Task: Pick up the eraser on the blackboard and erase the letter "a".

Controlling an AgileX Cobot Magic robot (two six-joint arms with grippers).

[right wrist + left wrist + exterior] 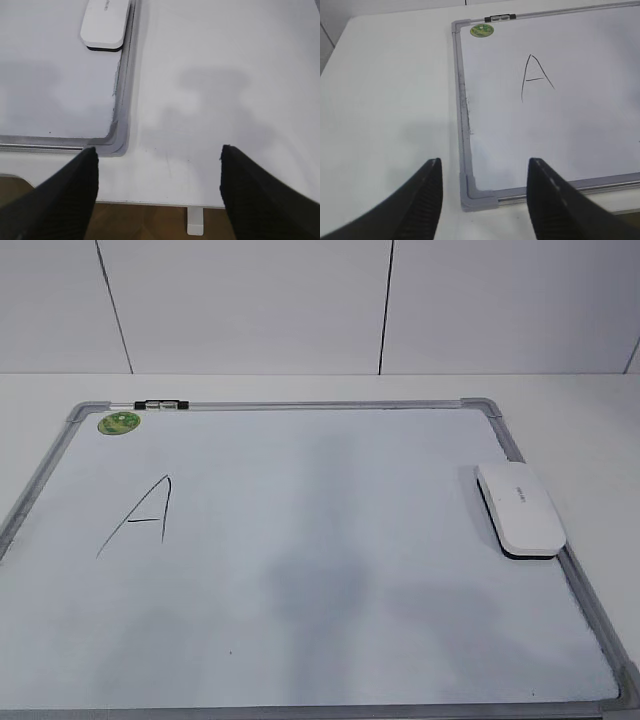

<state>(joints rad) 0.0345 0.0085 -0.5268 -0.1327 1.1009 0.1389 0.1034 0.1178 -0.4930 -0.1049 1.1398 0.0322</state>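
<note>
Looking at the exterior view first, the blackboard [300, 570] lies flat on the white counter [560, 400], grey frame all round, green sticker [119, 423] and black clip [160, 404] up top. The eraser [518, 508], a white rounded slab with a dark underside, sits against the right frame edge. Only a capital A [143, 515] is drawn here; no arms in shot.

Left wrist view: the left gripper [485, 200] has its fingers [422, 200] spread wide, holding nothing, the board's corner between them and the A well ahead.

Right wrist view: the right gripper [157, 195] is also wide open and empty, the eraser [104, 24] far ahead and left of its fingers [75, 195].
</note>
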